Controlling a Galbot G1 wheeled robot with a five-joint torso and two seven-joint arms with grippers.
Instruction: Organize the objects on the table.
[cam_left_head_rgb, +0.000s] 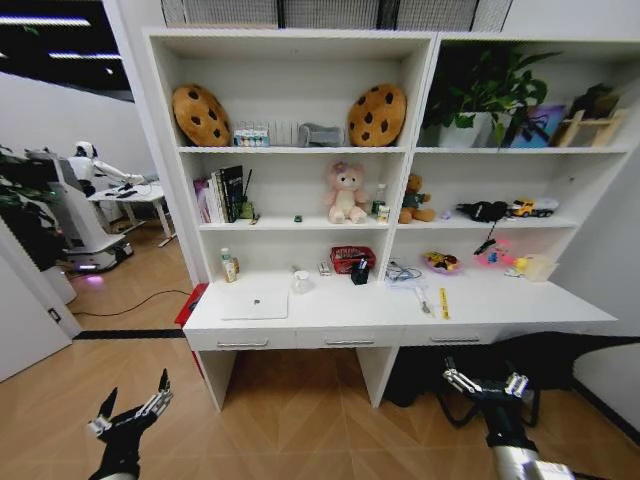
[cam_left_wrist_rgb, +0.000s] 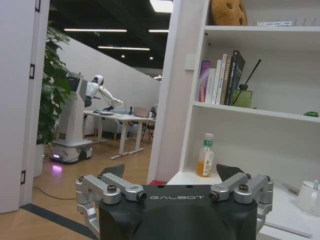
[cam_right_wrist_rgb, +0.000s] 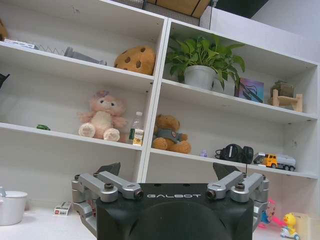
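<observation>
Top shelf: we see two cookie cushions (cam_left_head_rgb: 201, 114), one left, one right; a potted plant (cam_left_head_rgb: 480, 95) further right
Middle shelf: we see books (cam_left_head_rgb: 222, 194) at left; a pink plush (cam_left_head_rgb: 346, 192) beside a brown teddy (cam_left_head_rgb: 414, 199); a toy truck (cam_left_head_rgb: 530, 208) far right
Room, far left: we note another white robot (cam_left_head_rgb: 92, 170) at a distant desk (cam_left_head_rgb: 135, 195)

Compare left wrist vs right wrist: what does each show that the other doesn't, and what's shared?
Left wrist only: books, orange drink bottle on the table, distant robot at its desk, left gripper open.

Right wrist only: pink plush, brown bear, potted plant, toy truck, right gripper open.

Shared: white shelving, white pot, green toy car.
</observation>
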